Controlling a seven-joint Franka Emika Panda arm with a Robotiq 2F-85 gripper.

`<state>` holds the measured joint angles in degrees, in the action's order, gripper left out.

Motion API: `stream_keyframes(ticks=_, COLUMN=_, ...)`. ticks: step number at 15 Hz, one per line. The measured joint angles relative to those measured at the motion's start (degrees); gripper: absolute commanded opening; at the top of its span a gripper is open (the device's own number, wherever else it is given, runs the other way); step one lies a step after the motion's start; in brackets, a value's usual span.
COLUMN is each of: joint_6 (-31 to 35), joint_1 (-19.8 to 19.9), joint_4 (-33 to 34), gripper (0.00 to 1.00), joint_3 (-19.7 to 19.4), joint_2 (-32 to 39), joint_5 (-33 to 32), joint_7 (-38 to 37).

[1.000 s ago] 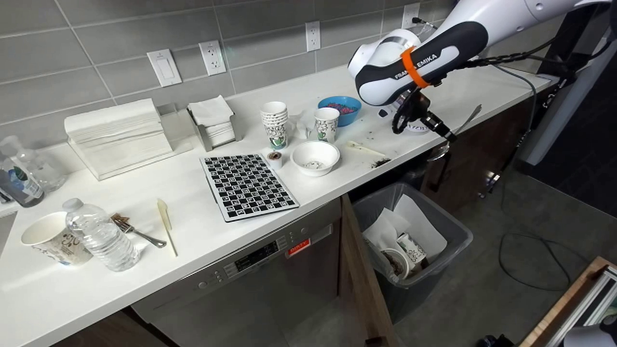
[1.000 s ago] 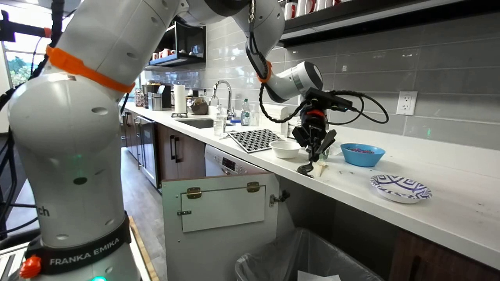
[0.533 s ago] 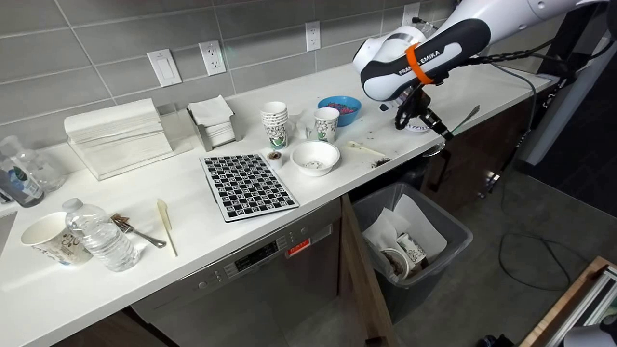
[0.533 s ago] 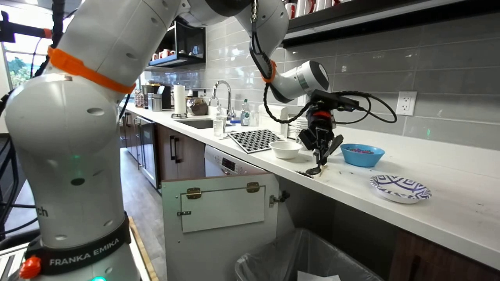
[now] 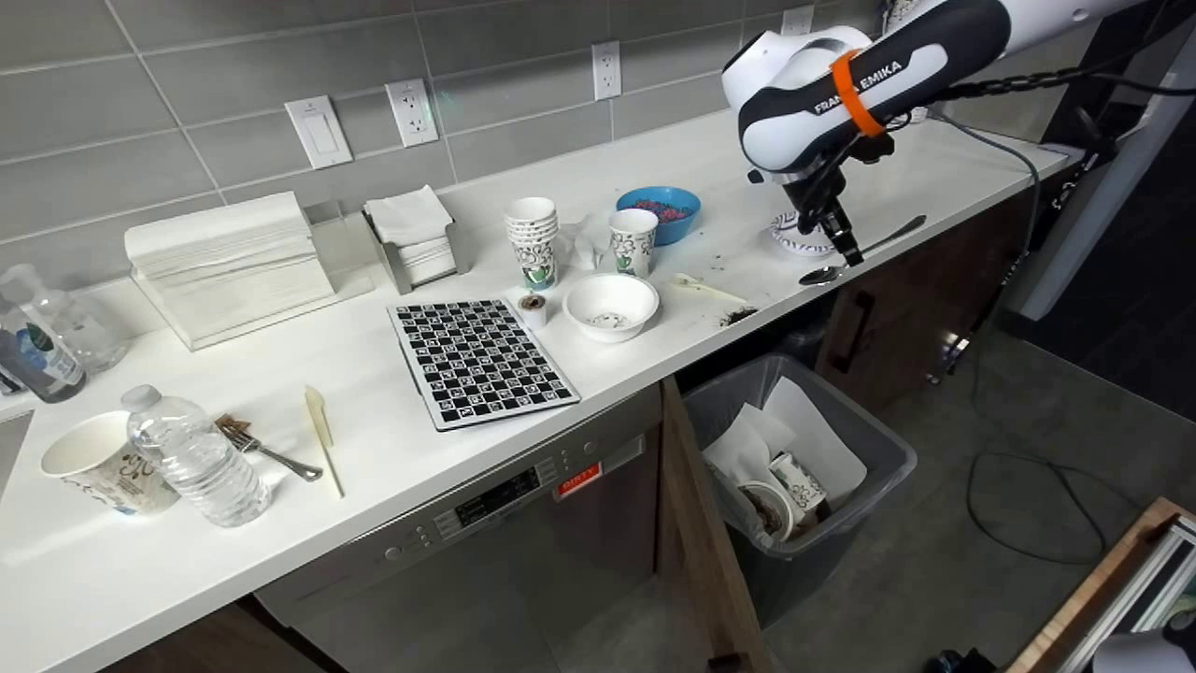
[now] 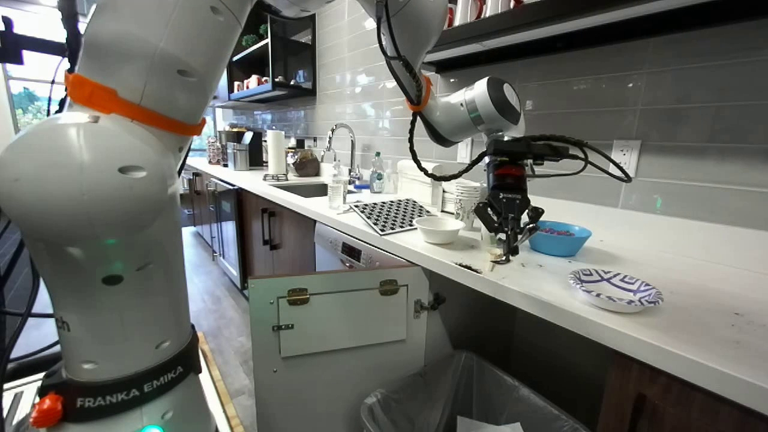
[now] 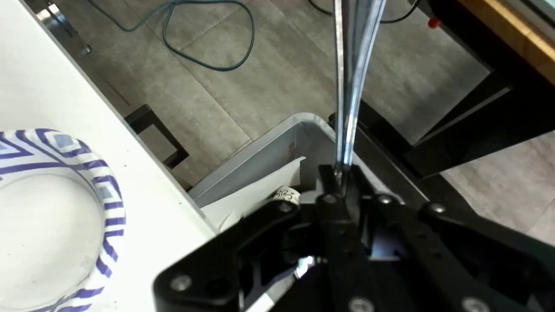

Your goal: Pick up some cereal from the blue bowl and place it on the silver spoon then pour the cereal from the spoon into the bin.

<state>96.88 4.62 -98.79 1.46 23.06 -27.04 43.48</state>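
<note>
White counter (image 5: pixel 374 374) against grey tiles (image 5: pixel 523 56). Silver spoon (image 5: pixel 903 231) — slim, shiny, long-handled — near the counter's front edge. Clenched tightly on its handle: black gripper (image 5: pixel 854 259). Farther back on the counter, blue bowl (image 6: pixel 559 244) of reddish cereal (image 5: pixel 659 209); below, grey lined bin (image 5: pixel 799 565) beside an open cabinet door (image 6: pixel 342 324).

Blue bowl (image 6: pixel 561 245) is solid-coloured; paper bowl (image 6: pixel 613 281), white, purple geometric bands; spoon (image 5: pixel 821 276), silver; bin (image 5: pixel 811 565), dark grey; calibration board (image 5: pixel 483 362), black-and-white checks; arm strap (image 5: pixel 855 93), orange.
</note>
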Motion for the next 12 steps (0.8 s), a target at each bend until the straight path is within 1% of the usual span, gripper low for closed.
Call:
stream_keyframes(ticks=3, joint_6=5.93, joint_1=0.65, joint_4=-3.00, gripper=0.02, joint_3=-0.58, joint_2=-2.46, joint_5=2.33, joint_7=-2.54)
stream_keyframes(ticks=6, joint_6=10.85, joint_1=1.13, joint_4=-4.58, gripper=0.02, joint_3=-1.46, joint_2=-3.53, joint_5=4.46, joint_7=-6.06)
stream_keyframes(ticks=12, joint_6=22.28, joint_1=2.65, joint_4=-4.60, gripper=0.02, joint_3=-2.88, joint_2=-2.85, joint_5=9.01, joint_7=-12.24)
